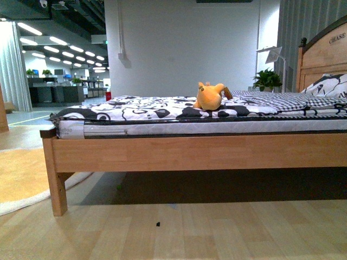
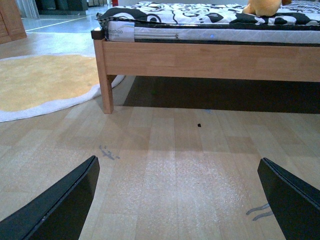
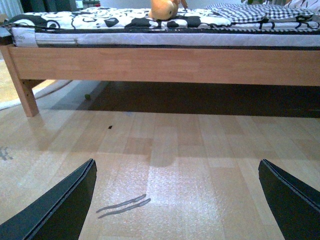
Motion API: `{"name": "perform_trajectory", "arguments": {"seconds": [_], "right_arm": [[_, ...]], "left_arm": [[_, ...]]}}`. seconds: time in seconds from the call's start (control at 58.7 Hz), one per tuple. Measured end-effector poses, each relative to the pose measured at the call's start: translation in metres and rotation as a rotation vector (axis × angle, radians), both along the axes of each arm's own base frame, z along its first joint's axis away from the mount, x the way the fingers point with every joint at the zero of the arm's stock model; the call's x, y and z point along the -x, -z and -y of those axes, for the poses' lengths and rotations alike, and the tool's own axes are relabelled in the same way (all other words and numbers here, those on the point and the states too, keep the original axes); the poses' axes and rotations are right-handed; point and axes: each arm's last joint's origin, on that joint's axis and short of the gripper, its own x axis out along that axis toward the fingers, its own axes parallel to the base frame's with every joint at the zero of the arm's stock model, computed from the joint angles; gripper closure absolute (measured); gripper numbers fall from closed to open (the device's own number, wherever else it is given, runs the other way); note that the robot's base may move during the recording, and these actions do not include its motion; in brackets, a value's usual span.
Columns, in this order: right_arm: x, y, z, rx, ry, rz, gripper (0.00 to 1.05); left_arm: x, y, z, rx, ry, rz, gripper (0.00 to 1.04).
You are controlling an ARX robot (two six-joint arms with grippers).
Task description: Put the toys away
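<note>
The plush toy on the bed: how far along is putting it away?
Done: nothing; the orange plush animal lies on the patterned bedspread. In hand: nothing; the left gripper and right gripper are open, empty above the wooden floor. Remaining: reaching, grasping, storing it.

left claw, right claw: jaws apart

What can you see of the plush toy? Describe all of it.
The plush toy looks soft. It is orange-yellow, with a rounded body, small ears and a brownish tail sticking out to the right. It lies on the black-and-white cover of the bed, about mid-length, touching only that cover. Both wrist views cut off its top.
</note>
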Motion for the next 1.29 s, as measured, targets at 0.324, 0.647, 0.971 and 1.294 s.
{"name": "perform_trajectory", "arguments": {"seconds": [0.324,0.647,0.971,1.294], "right_arm": [[0.0000,0.0000,0.0000,0.000,0.000,0.000,0.06],[0.0000,0.0000,0.0000,0.000,0.000,0.000,0.06],[0.0000,0.0000,0.0000,0.000,0.000,0.000,0.06],[0.0000,0.0000,0.0000,0.000,0.000,0.000,0.06]], "left_arm": [[0.0000,0.0000,0.0000,0.000,0.000,0.000,0.06],[0.0000,0.0000,0.0000,0.000,0.000,0.000,0.06],[0.0000,0.0000,0.0000,0.000,0.000,0.000,0.06],[0.0000,0.0000,0.0000,0.000,0.000,0.000,0.06]]}}
